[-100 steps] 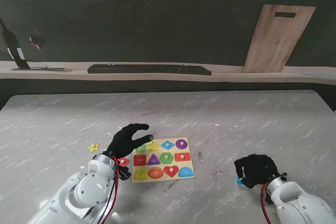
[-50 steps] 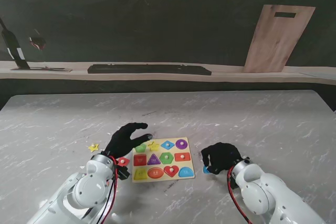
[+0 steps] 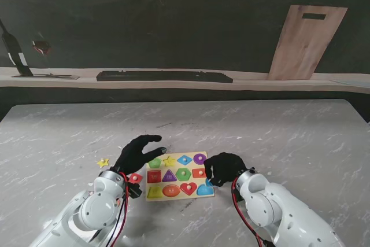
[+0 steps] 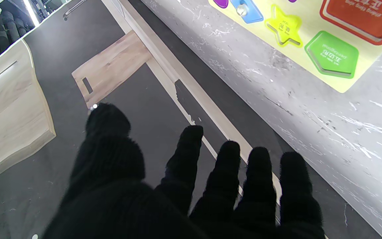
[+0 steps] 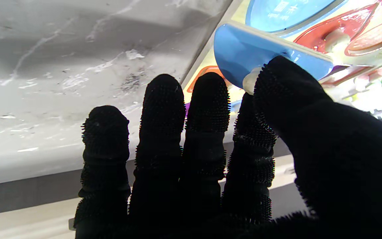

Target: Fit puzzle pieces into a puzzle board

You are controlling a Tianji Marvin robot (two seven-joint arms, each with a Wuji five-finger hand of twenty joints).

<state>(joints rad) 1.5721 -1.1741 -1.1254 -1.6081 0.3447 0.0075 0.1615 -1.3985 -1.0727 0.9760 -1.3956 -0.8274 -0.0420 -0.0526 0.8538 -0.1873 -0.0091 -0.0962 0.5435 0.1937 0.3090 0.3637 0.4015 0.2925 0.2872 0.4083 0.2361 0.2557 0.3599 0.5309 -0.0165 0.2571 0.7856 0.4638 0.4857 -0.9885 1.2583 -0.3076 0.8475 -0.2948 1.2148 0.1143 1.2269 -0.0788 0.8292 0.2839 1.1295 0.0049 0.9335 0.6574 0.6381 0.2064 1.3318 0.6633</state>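
Observation:
The yellow puzzle board [image 3: 179,184] lies on the marble table between my two hands, with coloured shapes in its slots. My right hand [image 3: 222,168] sits at the board's right edge. Its thumb and forefinger are shut on the knob of a blue half-round piece [image 5: 244,53], held just over the blue slot [image 5: 284,10] beside the red heart [image 5: 327,33]. My left hand [image 3: 139,152] hovers open with fingers spread by the board's far left corner, near the star slot [image 4: 284,28] and green pentagon slot [image 4: 332,54]. A loose yellow star [image 3: 103,162] lies left of that hand.
A small red piece [image 3: 136,177] rests by my left wrist. A wooden cutting board [image 3: 306,41] leans on the dark wall at the back right. A long dark bar [image 3: 165,76] lies on the ledge behind the table.
My right hand has carried the blue piece leftward from the table's right side to the board's right edge. The left hand has stayed put.

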